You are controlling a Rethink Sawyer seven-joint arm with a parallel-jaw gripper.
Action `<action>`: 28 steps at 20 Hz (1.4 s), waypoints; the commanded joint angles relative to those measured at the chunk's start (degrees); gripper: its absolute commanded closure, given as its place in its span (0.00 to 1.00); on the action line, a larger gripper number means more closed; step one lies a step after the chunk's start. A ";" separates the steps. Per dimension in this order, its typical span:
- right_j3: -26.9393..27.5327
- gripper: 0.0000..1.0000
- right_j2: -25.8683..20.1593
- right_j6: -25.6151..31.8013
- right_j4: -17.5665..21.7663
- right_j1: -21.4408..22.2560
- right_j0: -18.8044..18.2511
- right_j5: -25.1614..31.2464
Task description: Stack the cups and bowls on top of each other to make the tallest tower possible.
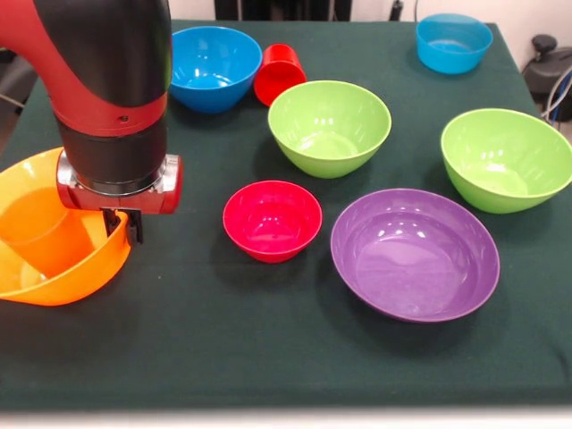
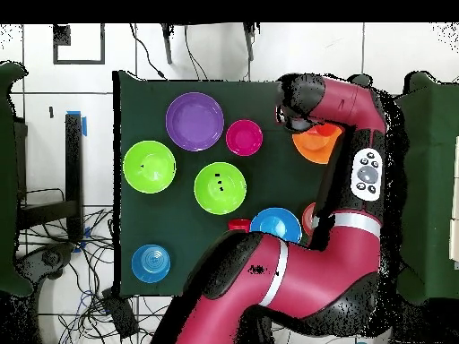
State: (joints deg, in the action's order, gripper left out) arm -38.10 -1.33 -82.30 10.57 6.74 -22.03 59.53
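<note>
At nine o'clock on the counter (image 1: 268, 357) a big orange bowl (image 1: 80, 268) is sitting with an orange cup (image 1: 45, 232) standing inside it. The end effector (image 1: 123, 225) is hanging right over that bowl's rim; it is closed, gripping the rim. At the centre a small crimson bowl (image 1: 272, 220) is resting alone. A blue bowl (image 1: 212, 67) and a tipped red cup (image 1: 280, 73) are lying at eleven o'clock. Two green bowls (image 1: 329, 127) (image 1: 506, 158) are sitting between one and three o'clock, a purple bowl (image 1: 414, 254) at four, another blue bowl (image 1: 453, 42) at one.
</note>
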 commanded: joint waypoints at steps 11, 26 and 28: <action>-3.12 1.00 -1.46 -8.09 -0.15 -0.95 4.61 -3.43; -5.51 1.00 0.01 -8.94 -0.62 -0.37 5.95 -4.79; -6.04 1.00 0.09 -8.70 -0.73 -0.09 5.97 -4.90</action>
State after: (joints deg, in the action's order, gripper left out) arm -38.47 1.99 -82.55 10.52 6.74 -17.32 58.76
